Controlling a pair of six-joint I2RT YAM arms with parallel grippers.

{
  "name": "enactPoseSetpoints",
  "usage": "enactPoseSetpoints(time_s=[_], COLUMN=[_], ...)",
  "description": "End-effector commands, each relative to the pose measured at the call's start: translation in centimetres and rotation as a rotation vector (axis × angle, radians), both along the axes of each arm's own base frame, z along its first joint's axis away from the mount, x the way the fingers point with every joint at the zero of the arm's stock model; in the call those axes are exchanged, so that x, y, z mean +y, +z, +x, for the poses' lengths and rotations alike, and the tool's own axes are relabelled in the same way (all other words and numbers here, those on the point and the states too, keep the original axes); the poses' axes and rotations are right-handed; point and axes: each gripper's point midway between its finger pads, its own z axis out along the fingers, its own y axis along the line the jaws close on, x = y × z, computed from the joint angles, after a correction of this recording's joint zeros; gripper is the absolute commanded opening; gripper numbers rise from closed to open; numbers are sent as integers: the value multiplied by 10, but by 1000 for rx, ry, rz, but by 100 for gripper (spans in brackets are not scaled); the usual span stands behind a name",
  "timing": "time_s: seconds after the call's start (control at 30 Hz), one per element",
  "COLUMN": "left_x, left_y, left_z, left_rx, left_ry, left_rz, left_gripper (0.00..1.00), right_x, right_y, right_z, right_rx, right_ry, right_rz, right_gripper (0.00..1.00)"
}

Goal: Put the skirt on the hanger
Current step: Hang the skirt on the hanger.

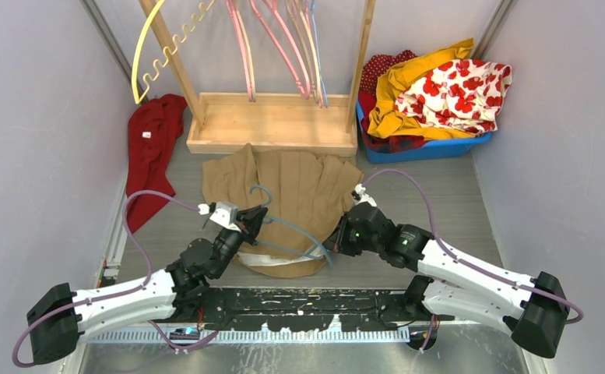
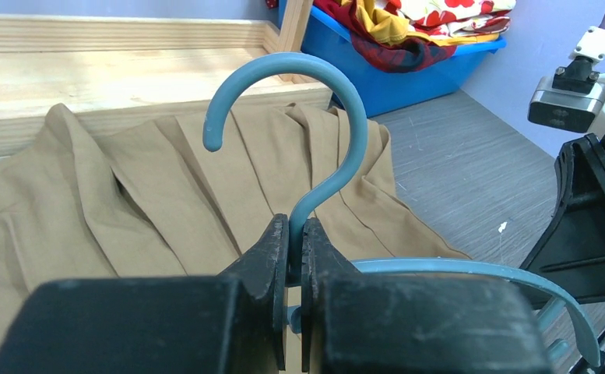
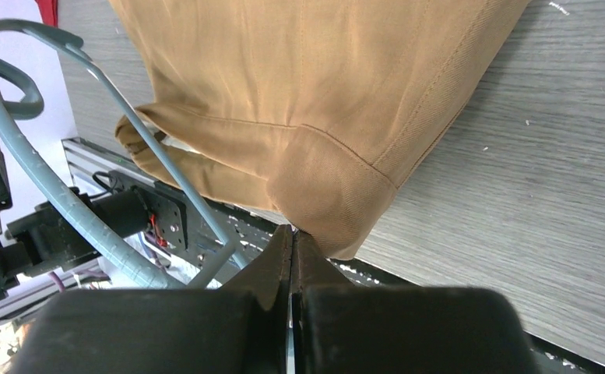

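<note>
The tan pleated skirt [image 1: 295,183] lies flat on the table in front of the wooden rack, its waistband toward the arms. A blue-grey hanger [image 1: 299,231] rests over its near part. My left gripper [image 1: 251,219] is shut on the neck of the hanger [image 2: 314,86] just below the hook, which stands upright over the skirt [image 2: 167,179]. At the skirt's near right corner, my right gripper [image 1: 342,236] is shut on the fabric. In the right wrist view the skirt [image 3: 307,93] bunches at the tip of the right gripper [image 3: 293,234], and the hanger [image 3: 65,202] slants past on the left.
A wooden rack base [image 1: 272,125] stands behind the skirt, with pink hangers [image 1: 283,47] and a yellow hanger [image 1: 147,54] above it. A red garment [image 1: 151,148] lies at the left wall. A blue bin [image 1: 423,148] of clothes [image 1: 439,89] sits at the back right.
</note>
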Motion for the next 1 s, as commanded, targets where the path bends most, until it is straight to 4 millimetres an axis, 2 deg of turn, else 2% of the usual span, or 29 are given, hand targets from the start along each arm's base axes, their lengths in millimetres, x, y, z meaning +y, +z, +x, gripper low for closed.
enactPoseSetpoints(time_s=[0.0,0.43,0.97], left_x=[6,5,4], left_y=[28,25,38], left_z=[3,7,10], left_rx=[-82,-95,-120], left_ry=[36,52,65], left_rz=[-58,-17,-6], left_gripper=[0,0,0], right_x=[12,11,15], right_y=[24,32,27], right_z=[-3,-10,-16], right_rx=[-20,-12,12], right_ry=[79,137,169], right_rz=[52,38,50], right_gripper=[1,1,1])
